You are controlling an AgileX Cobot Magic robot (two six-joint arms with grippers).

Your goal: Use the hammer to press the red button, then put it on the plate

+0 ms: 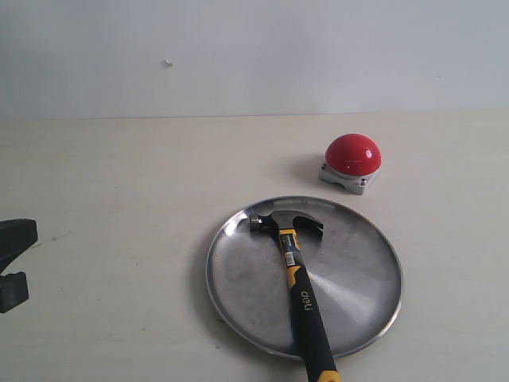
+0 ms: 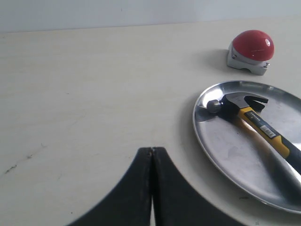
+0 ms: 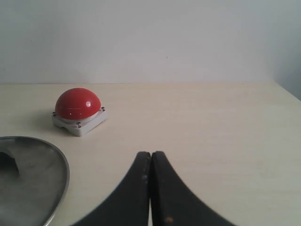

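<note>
The hammer (image 1: 296, 270) lies across the silver plate (image 1: 358, 302), dark head toward the far rim, yellow handle end sticking out over the near rim. It also shows in the left wrist view as the hammer (image 2: 256, 125) on the plate (image 2: 225, 150). The red button (image 1: 352, 162) stands on the table just beyond the plate, to its right; the right wrist view has the red button (image 3: 78, 110) and a piece of the plate (image 3: 51, 155). My left gripper (image 2: 152, 149) is shut on nothing, left of the plate. My right gripper (image 3: 151, 154) is shut and empty too.
A pale wooden table (image 1: 119, 183) carries everything, with a plain white wall (image 1: 254, 48) behind it. Dark parts of the left arm (image 1: 14, 263) show at the exterior view's left edge. The table's right edge (image 3: 287, 92) is in the right wrist view.
</note>
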